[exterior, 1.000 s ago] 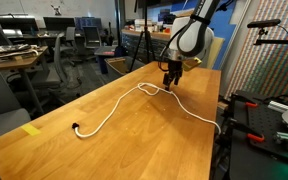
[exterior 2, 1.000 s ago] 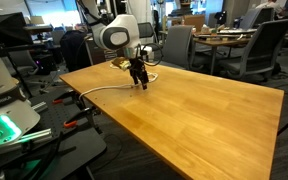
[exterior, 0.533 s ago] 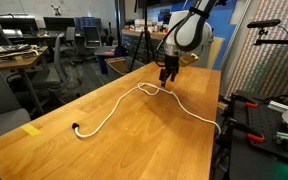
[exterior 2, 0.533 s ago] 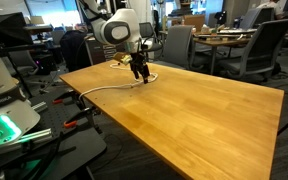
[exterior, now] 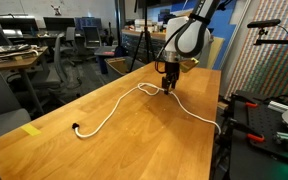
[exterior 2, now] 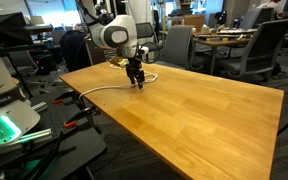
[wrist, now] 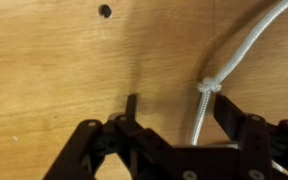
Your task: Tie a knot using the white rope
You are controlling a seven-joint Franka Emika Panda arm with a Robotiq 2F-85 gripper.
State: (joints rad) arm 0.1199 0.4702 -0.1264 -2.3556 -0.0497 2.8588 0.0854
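Observation:
The white rope (exterior: 109, 108) lies on the wooden table (exterior: 134, 140). It runs from a black tip (exterior: 77, 127) near the front, through a loop (exterior: 144, 88), to the table's side edge. It also shows in an exterior view (exterior 2: 102, 89). My gripper (exterior: 168, 86) (exterior 2: 136, 82) hangs low over the rope by the loop. In the wrist view the gripper (wrist: 181, 108) is open. The rope (wrist: 239, 52) passes between the fingers close to one of them, and a small knot (wrist: 209, 87) sits in it just beyond the fingertips.
Office chairs (exterior: 69, 50) and desks stand beyond the table. A tripod (exterior: 144, 45) stands behind its far end. Equipment with green lights (exterior 2: 9, 125) sits beside the table. A yellow tape mark (exterior: 31, 130) is at the table's front corner.
The gripper shifted slightly sideways and came down closer to the rope by the loop. The rope has not visibly moved.

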